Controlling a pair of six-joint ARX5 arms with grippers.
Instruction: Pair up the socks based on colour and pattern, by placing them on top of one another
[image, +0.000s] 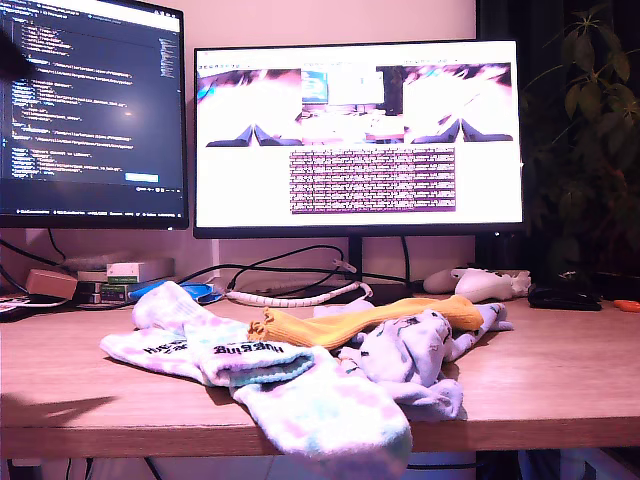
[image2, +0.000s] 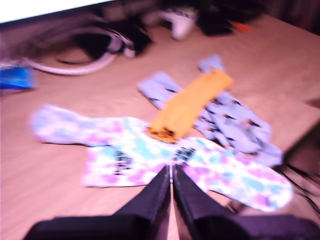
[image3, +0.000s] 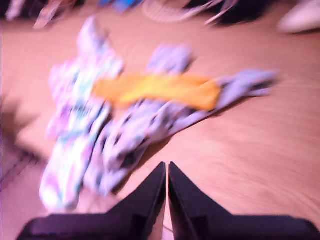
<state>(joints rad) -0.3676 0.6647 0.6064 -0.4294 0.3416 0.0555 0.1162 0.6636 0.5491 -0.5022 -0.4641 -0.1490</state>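
showing, in the exterior view, a wooden desk (image: 560, 370) with one tangled heap of socks near its front edge: two blotched white socks (image: 300, 395) with black cuff lettering toward that view's left, one drooping over the desk edge; a mustard sock (image: 350, 325) laid across the middle; lavender printed socks (image: 415, 355) bunched toward that view's right. behind: two lit monitors (image: 358, 135), a white controller (image: 480, 283), coiled cables. only a dark gripper tip visible here, at the upper left edge.

looking down, in the first wrist view, blurred by motion: my first gripper (image2: 171, 182) with jaws pressed together, nothing between them, hovering just above the blotched white socks (image2: 165, 160), which lie crossed over each other. mustard sock (image2: 192, 105) resting on top of both the white pair and the lavender socks (image2: 235, 122).

looking down, in the second wrist view, also heavily blurred: my second gripper (image3: 166, 187) likewise closed and empty, tips just beside the lavender socks (image3: 140, 135); mustard sock (image3: 160, 89) lying across the pile.

likely trouble, as a judgement: overlapping fabric means pinching one sock could drag a neighbour along; the overhanging white sock could slide off the desk if tugged; closed jaws would push cloth rather than grasp it; only one mustard sock discernible, so its mate may be hidden or absent.
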